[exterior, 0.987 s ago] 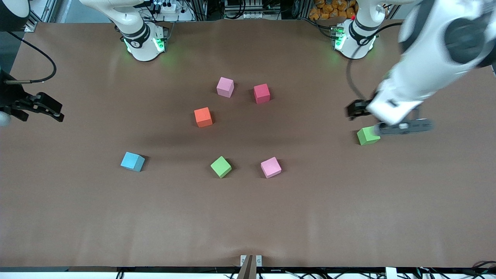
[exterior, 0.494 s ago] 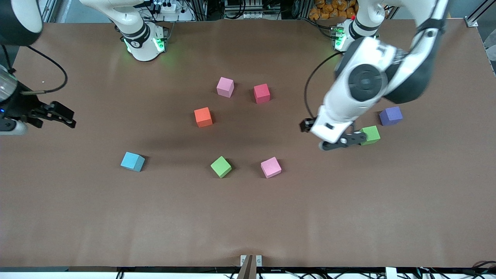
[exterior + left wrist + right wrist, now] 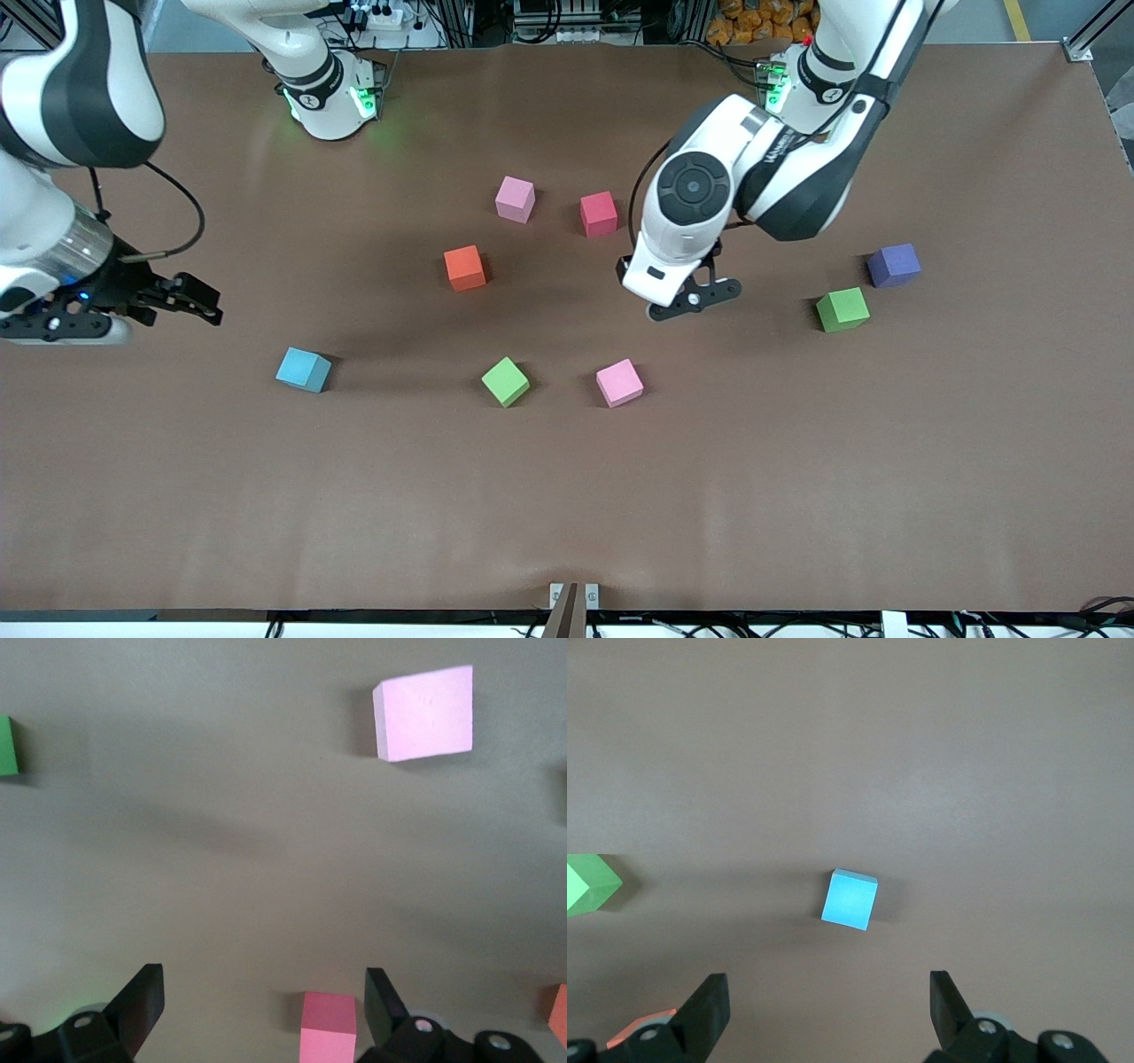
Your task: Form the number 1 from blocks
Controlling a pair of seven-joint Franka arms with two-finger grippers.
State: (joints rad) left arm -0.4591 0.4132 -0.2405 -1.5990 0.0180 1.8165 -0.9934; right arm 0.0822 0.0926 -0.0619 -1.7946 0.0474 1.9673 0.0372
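I can make out almost nothing legible from here. The only lettering I see is a short dark word printed along the white casing of the left arm [image 3: 780, 146], just beside its round joint cap, and it is too small and slanted for me to read. The blocks [image 3: 599, 213] all show plain faces with no numbers or marks, and the brown table cover [image 3: 567, 496] carries no print. Neither wrist view shows me any writing.
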